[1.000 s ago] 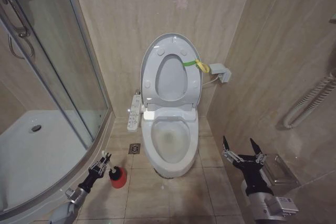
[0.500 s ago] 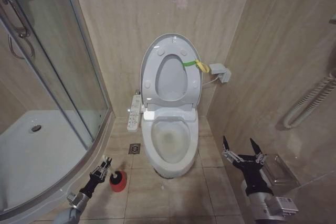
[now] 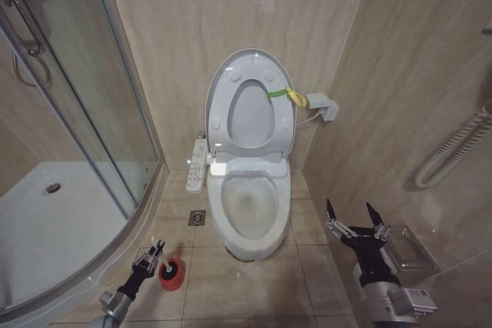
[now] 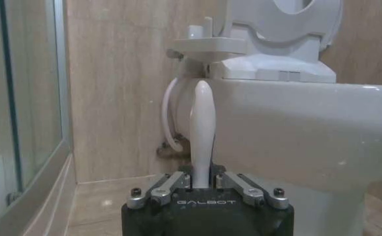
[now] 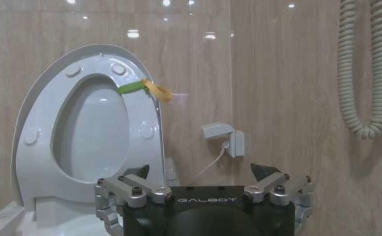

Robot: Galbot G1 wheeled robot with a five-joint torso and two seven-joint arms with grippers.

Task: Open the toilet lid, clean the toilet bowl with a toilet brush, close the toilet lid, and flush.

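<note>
The toilet lid [image 3: 250,97] stands raised against the wall together with the seat, a yellow-green band [image 5: 141,87] at its edge. Below it the toilet bowl [image 3: 247,209] lies open. On the floor to the bowl's left sits the toilet brush in its red holder [image 3: 171,273]. My left gripper [image 3: 151,255] is low beside the holder, shut on the white brush handle [image 4: 202,132], which rises between its fingers in front of the bowl's side [image 4: 296,137]. My right gripper [image 3: 355,217] hangs open to the right of the bowl, facing the lid [image 5: 89,128].
A glass shower door [image 3: 84,113] and a white shower tray [image 3: 54,220] take up the left. A control panel [image 3: 197,165] juts from the toilet's left side, with a floor drain [image 3: 197,217] below it. The right wall carries a socket box [image 3: 323,105], a coiled hose [image 3: 453,151] and a paper holder [image 3: 407,247].
My left gripper has moved down, and the red holder has shifted with it. The right arm and the toilet are as before.
</note>
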